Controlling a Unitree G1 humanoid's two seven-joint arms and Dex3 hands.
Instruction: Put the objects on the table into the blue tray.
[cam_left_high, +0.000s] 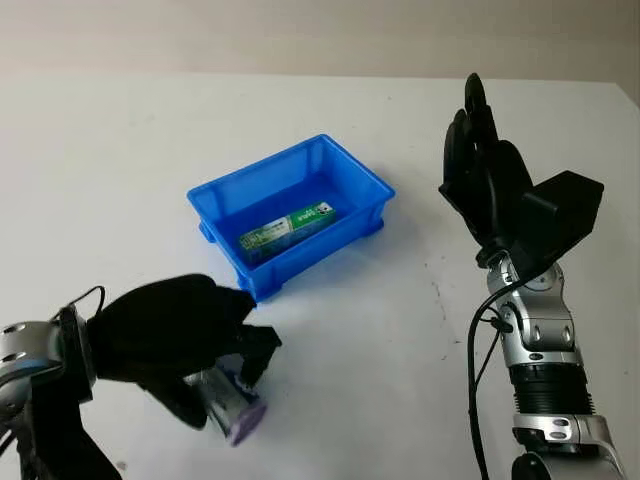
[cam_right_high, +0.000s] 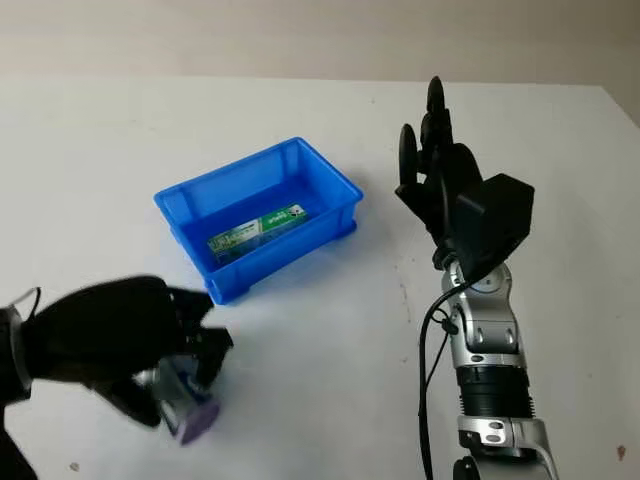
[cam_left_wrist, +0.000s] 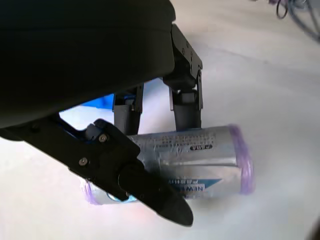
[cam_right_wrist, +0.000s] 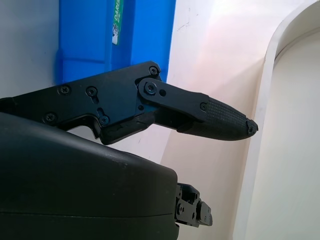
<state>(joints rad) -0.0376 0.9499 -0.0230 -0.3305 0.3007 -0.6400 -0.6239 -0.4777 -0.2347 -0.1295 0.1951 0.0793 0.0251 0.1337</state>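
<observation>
my left hand (cam_left_high: 185, 340) is low at about 7 o'clock on the white table (cam_left_high: 120, 140). its black fingers (cam_left_wrist: 182, 97) are curled around a roll of purple plastic bags in a silver wrapper. the roll lies on its side in my grip, with a thumb across the front and two fingers behind it. i cannot tell if the roll touches the table.

the blue tray (cam_left_high: 352, 173) sits near the middle of the table, at about 1 o'clock from my left hand and near it. a green box (cam_left_high: 287, 227) lies flat inside the tray.

my right hand (cam_left_high: 487, 165) is up in the air at about 3 o'clock from the tray, a little way off to its side. it holds nothing and its fingers point up and away from me. in the right wrist view one finger (cam_right_wrist: 220, 122) sticks out straight past the tray's edge.
</observation>
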